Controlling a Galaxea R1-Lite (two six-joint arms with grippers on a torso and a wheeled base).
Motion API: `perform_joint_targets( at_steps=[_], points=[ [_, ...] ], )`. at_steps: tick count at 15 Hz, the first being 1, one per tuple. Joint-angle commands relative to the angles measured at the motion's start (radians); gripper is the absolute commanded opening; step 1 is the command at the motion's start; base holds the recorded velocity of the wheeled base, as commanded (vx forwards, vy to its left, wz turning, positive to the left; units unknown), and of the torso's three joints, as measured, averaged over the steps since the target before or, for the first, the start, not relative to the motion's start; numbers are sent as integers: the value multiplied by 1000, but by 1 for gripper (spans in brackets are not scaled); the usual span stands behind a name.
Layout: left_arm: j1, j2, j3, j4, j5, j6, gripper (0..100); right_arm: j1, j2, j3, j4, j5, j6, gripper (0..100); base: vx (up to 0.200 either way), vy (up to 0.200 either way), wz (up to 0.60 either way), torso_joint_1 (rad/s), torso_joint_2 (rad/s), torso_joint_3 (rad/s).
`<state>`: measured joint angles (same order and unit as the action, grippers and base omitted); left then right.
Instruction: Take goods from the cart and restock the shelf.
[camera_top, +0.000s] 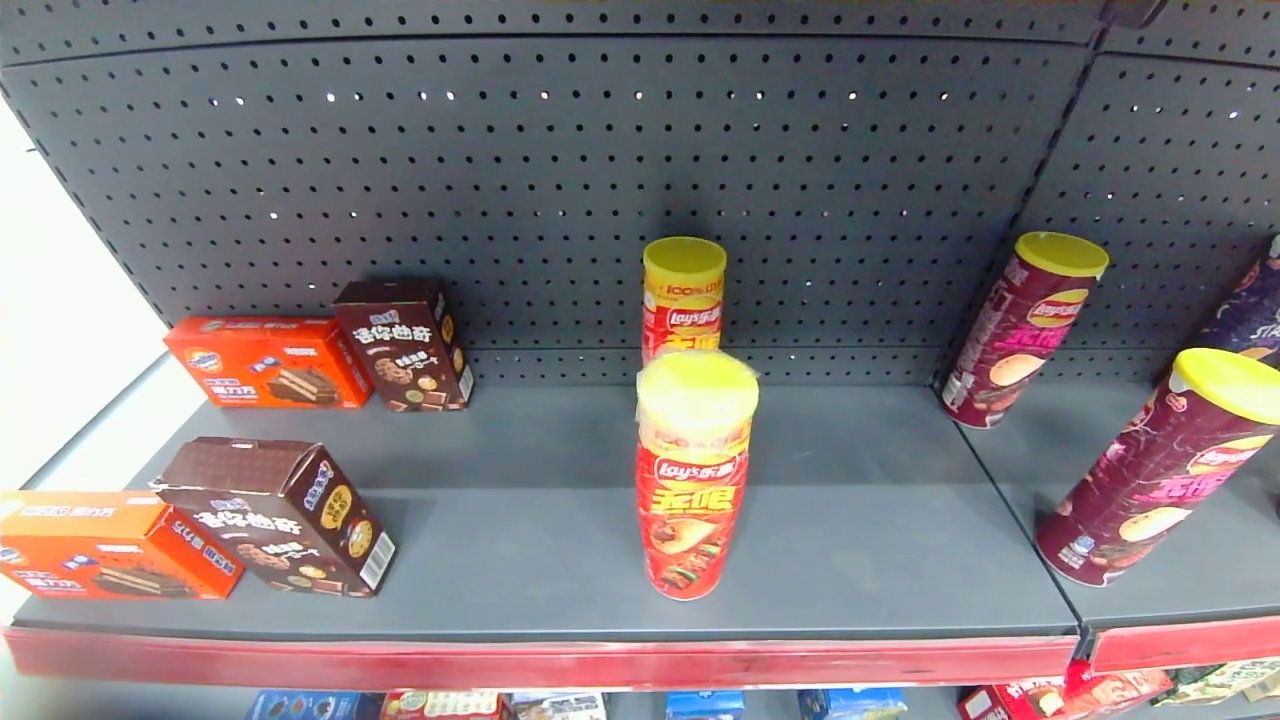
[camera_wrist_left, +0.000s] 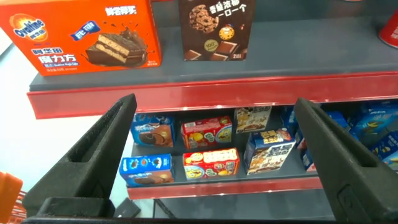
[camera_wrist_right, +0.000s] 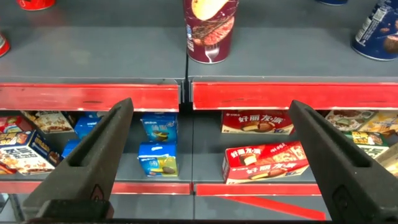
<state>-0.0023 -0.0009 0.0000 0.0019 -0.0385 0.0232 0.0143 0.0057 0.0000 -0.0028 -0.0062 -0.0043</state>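
1. Head view. The shelf holds stock in three groups. In the middle, a front red can stands upright directly ahead of a rear red can. The maroon cans stand in the right bay. The orange boxes and brown boxes sit at the left. Bare board lies between the groups.
2. Left wrist view. The left gripper has its fingers spread wide and holds nothing. It faces the shelf's red front edge, under an orange box and a brown box. The lower tier of small packets lies beyond.
3. Right wrist view. The right gripper is likewise spread and empty. It faces the seam between two bays, beneath a maroon can.
4. Judgement. With both grippers empty, the step in hand is probably fetching an item from the cart. To do it well, grip a can around its mid-body, carry it upright, and set it in a bare gap beside its own kind. Keep it apart from the standing cans, which look tall and easily toppled.
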Motion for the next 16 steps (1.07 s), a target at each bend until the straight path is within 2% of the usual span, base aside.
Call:
perform_joint_targets(
  at_steps=[1, 16],
  points=[
    [1, 1, 0, 1, 2, -3, 100, 0, 2, 0, 0, 0, 0, 100, 0, 0, 0, 0, 0, 0],
    [-1, 1, 0, 1, 3, -6, 100, 0, 2, 0, -2, -1, 4, 100, 0, 0, 0, 0, 0, 0]
  ],
)
